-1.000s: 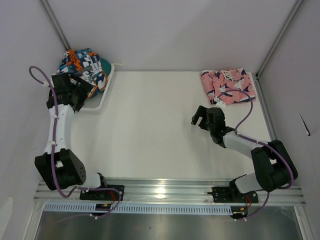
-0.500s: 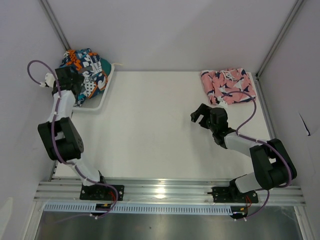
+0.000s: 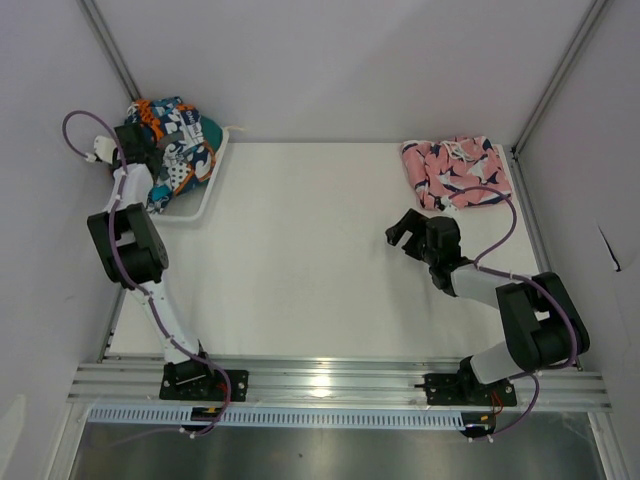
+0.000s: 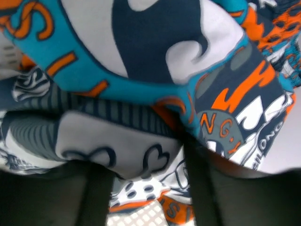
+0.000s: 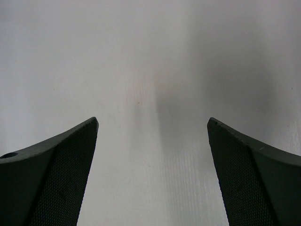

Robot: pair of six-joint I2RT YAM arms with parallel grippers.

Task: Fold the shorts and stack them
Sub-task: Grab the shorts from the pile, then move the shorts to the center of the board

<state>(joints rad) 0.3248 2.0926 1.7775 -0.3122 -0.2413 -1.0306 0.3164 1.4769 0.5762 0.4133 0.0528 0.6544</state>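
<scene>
Touching patchwork shorts [image 4: 155, 70], left gripper [image 4: 146, 162]; right gripper [image 5: 153, 121] wide open.

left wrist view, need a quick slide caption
Left gripper nosed into the teal, orange and navy patchwork shorts, cloth lying between its open fingers.

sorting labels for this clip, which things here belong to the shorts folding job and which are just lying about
Job:
- teal patchwork shorts, bunched in the far left corner
- pink printed shorts, far right

Just there:
- white basket under the teal pair
- table
</scene>
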